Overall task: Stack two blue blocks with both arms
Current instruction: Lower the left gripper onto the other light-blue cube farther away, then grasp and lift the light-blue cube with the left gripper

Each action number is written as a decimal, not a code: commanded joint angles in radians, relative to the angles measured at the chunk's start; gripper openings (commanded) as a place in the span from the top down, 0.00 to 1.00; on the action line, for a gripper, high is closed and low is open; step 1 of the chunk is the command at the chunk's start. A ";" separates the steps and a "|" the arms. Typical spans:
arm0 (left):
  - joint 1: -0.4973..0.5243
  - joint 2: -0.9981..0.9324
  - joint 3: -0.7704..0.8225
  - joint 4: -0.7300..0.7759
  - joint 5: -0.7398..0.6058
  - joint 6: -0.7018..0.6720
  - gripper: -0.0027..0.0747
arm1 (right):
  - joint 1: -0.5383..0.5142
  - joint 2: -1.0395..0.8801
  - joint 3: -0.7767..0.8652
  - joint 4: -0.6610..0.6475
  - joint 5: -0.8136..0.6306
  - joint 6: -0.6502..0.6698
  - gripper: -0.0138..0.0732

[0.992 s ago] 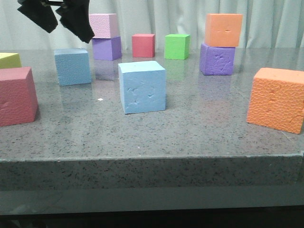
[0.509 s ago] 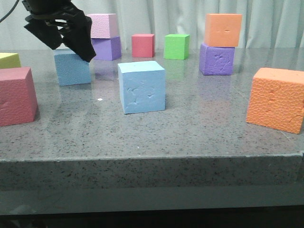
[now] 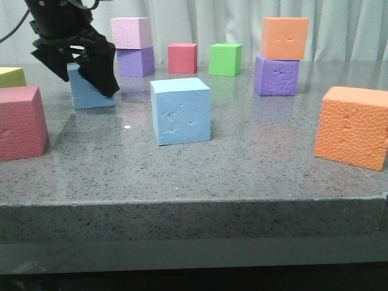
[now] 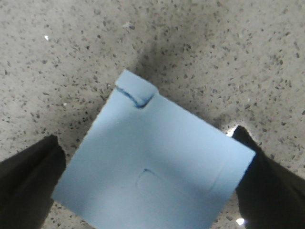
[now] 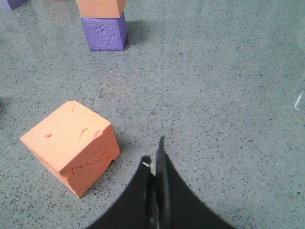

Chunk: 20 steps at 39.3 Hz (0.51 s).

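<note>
The left hand point(image 3: 79, 71) is spread wide, one finger to each side of the pebbly blue block point(image 4: 152, 164), which sits flat on the table point(image 3: 254, 157). That block lies turned cornerwise between the fingers, its nicked edge away from the hand. A cube, it has no long axis. The smooth blue block point(image 3: 180, 110) sits nearby. The right hand point(image 5: 153, 179) has its fingers pressed together, empty.

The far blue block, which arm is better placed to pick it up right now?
Left. Its end effector is open around the far blue block, one finger at each side. The right end effector is shut, near an orange block.
</note>
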 commanded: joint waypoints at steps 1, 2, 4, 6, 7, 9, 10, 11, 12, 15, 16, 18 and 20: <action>0.004 -0.055 -0.033 -0.011 -0.021 0.002 0.12 | -0.003 0.000 -0.030 -0.025 -0.077 -0.006 0.92; 0.004 -0.055 -0.033 -0.011 -0.021 0.002 0.14 | -0.003 0.000 -0.030 -0.025 -0.077 -0.006 0.92; 0.004 -0.057 -0.033 -0.011 -0.020 0.002 0.19 | -0.003 0.000 -0.030 -0.025 -0.077 -0.006 0.92; 0.004 -0.057 -0.041 -0.011 -0.008 0.002 0.26 | -0.003 0.000 -0.030 -0.025 -0.077 -0.006 0.92; 0.004 -0.057 -0.046 -0.011 0.001 0.002 0.30 | -0.003 0.001 -0.030 -0.025 -0.077 -0.006 0.92; 0.004 -0.057 -0.056 -0.011 0.013 0.002 0.37 | -0.003 0.001 -0.030 -0.025 -0.077 -0.006 0.92; 0.004 -0.057 -0.062 -0.011 0.024 0.002 0.39 | -0.003 0.002 -0.030 -0.025 -0.077 -0.006 0.92; 0.004 -0.057 -0.071 -0.011 0.038 0.002 0.41 | -0.003 0.002 -0.030 -0.025 -0.077 -0.006 0.92; 0.004 -0.057 -0.078 -0.011 0.051 0.002 0.42 | -0.003 0.002 -0.030 -0.025 -0.077 -0.006 0.92; 0.004 -0.059 -0.104 -0.011 0.075 -0.001 0.43 | -0.003 0.002 -0.030 -0.025 -0.077 -0.006 0.92; 0.004 -0.059 -0.116 -0.011 0.082 -0.001 0.43 | -0.003 0.003 -0.030 -0.025 -0.077 -0.006 0.92; 0.004 -0.061 -0.138 -0.011 0.103 -0.008 0.43 | -0.003 0.003 -0.030 -0.025 -0.077 -0.006 0.92; 0.004 -0.065 -0.160 -0.016 0.122 -0.017 0.43 | -0.003 0.003 -0.030 -0.025 -0.077 -0.006 0.92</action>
